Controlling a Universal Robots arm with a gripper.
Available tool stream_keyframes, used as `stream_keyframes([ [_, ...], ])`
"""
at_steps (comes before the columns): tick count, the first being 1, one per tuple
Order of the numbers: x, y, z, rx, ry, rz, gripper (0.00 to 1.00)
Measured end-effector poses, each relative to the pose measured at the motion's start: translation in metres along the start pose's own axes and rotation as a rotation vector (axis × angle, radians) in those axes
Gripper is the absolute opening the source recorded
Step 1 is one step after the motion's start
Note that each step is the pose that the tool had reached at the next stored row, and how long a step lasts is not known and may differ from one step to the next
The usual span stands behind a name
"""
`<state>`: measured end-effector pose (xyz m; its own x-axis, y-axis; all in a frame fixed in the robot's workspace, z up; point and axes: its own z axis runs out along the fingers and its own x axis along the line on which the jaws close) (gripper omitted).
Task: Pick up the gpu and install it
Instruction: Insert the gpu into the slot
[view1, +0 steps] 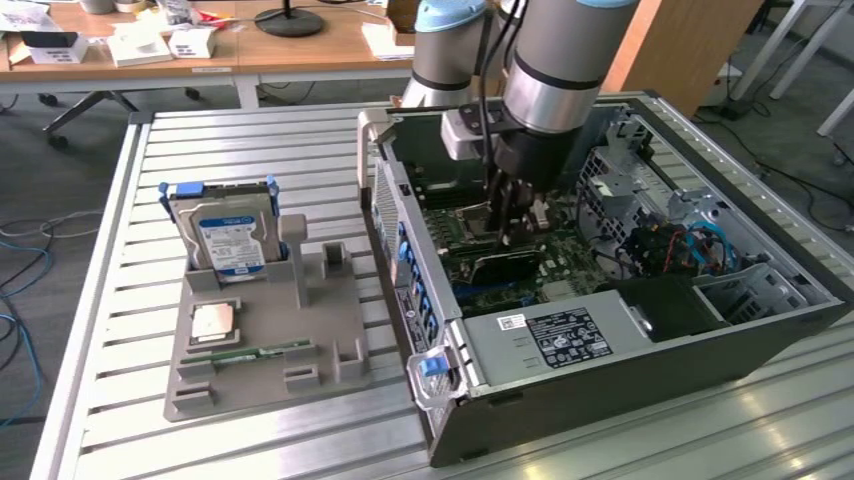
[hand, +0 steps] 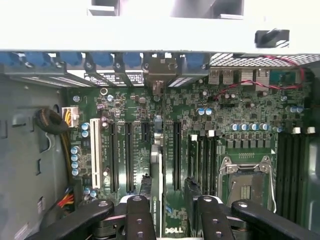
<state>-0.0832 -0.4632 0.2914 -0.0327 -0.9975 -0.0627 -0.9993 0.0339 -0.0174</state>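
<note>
The gpu (hand: 156, 165) stands edge-on over the motherboard (hand: 200, 135), seen in the wrist view as a thin card between the black fingers (hand: 140, 215), which are open on either side of it; in the exterior view the gripper (view1: 514, 235) hangs at frame centre inside the open case (view1: 641, 350), the card's dark board (view1: 505, 266) below it; at centre left, a hard drive (view1: 224, 235) stands on a grey tray (view1: 254, 380).

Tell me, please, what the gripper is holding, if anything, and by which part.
Nothing: the graphics card stands on edge right under the gripper, but no grip on it is visible.
</note>
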Motion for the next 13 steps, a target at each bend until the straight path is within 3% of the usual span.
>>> stream_keyframes([
  [7,-0.001,-0.0004,-0.0189,0.0000,0.0000,0.000,0.40],
  [13,-0.002,-0.0004,-0.0253,0.0000,0.0000,0.000,0.40],
])
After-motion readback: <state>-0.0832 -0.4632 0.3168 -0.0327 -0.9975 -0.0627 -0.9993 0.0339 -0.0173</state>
